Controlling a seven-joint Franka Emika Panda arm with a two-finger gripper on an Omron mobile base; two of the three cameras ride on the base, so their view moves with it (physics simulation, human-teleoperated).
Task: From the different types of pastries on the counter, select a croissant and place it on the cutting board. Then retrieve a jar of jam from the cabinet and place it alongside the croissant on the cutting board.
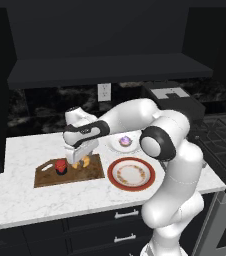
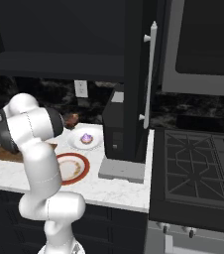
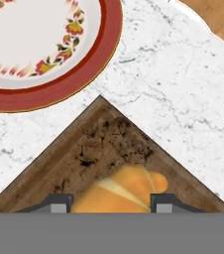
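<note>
croissant at the board, jam jar already there

fingers point(image 3: 111, 203) pinch the croissant point(image 3: 121, 193) from both sides, low over the cutting board point(image 1: 92, 172) corner. the jar of jam point(image 1: 60, 166) stands on the board just beside it. judgement: both items are at the board; only the release is left. croissant is golden-orange, glossy, crescent-shaped. red-rimmed plate point(image 1: 131, 174) sits near on the worktop point(image 1: 25, 200).
</note>
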